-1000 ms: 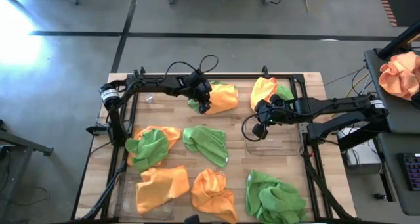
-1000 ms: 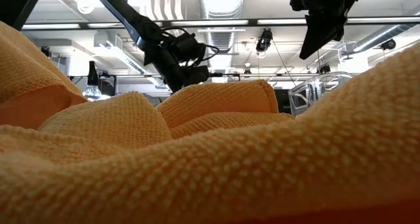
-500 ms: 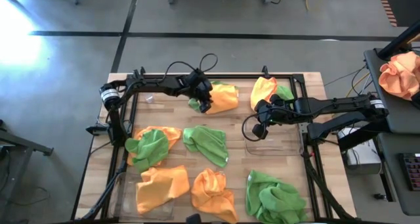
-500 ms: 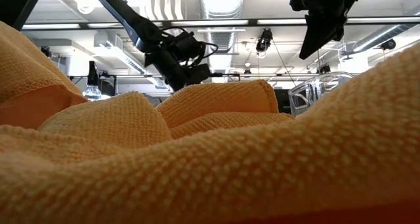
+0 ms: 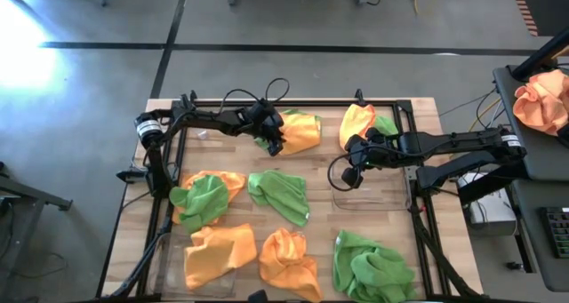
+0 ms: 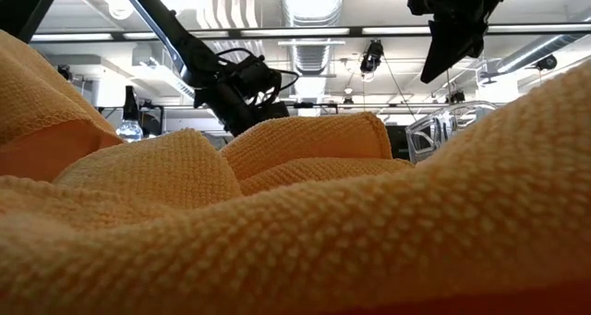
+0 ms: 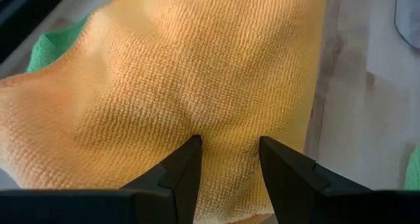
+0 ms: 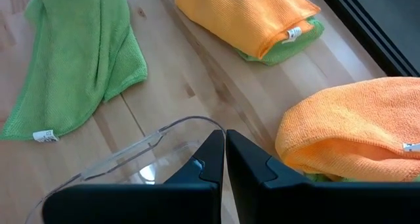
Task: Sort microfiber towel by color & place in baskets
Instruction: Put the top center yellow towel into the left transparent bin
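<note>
The high view alone shows the whole table (image 5: 233,163): towels scattered over it, orange and green, with a clear basket (image 5: 356,195) near the right gripper (image 5: 348,173) and another basket (image 5: 178,259) at the near left corner under an orange towel (image 5: 219,248). The left gripper (image 5: 274,143) is at the far edge just above an orange towel (image 5: 300,132) lying over a green one. Only the left wrist view shows its jaws: partly open, tips just above the orange cloth (image 7: 197,73) with no fold between them, not clamped. The right wrist view shows the right jaws shut, empty, above the basket rim (image 8: 164,135), with bare wood between a green towel (image 8: 79,53) and an orange one (image 8: 348,132). The low view is mostly blocked by orange cloth (image 6: 305,241); both arms hang above it. Open wood lies between the two grippers.
</note>
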Robot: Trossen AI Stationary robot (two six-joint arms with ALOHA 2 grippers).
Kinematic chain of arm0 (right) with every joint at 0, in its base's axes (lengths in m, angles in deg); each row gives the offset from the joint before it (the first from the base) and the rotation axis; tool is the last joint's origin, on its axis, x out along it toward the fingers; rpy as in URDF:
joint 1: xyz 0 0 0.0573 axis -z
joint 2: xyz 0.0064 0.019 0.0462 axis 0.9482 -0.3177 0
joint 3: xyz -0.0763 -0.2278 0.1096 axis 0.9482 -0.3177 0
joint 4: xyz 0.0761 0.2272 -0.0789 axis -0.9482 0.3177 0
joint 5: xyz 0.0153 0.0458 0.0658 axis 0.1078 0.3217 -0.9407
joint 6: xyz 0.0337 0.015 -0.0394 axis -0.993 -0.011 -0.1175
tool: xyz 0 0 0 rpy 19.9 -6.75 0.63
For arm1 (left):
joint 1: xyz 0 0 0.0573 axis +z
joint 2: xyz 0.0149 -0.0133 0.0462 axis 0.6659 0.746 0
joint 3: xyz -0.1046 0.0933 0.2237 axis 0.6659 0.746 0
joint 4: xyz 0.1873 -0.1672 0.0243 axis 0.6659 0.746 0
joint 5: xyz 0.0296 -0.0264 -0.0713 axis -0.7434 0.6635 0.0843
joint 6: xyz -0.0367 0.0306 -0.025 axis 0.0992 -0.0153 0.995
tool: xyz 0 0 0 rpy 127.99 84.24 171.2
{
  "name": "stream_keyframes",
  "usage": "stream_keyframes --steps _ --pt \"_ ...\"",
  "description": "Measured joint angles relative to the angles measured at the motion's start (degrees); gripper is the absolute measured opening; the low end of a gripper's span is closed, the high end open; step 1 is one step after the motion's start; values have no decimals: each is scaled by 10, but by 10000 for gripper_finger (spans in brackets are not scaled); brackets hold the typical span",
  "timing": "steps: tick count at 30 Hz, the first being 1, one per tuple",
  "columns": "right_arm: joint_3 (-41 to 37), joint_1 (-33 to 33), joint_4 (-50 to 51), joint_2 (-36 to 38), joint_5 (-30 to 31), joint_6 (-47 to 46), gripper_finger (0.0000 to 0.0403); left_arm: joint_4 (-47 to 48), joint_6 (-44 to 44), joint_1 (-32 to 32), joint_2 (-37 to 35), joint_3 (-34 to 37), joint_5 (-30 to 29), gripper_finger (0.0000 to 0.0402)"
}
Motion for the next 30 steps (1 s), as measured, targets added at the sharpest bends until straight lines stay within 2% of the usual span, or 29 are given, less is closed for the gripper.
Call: stream_keyframes --steps 10,18,21,26,30 --pt "0 0 0 0 0 0 13 -25 1 0 9 -1 0 138" --pt "0 0 0 0 -1 0 13 -41 29 -2 99 -35 22 138" --pt "0 0 1 0 -4 -1 13 -30 28 -7 107 -56 6 138" --pt "0 0 2 0 -6 -2 13 -17 32 -7 102 -59 6 138" --pt "0 0 2 0 -13 -1 13 -9 68 -6 96 -58 21 134"
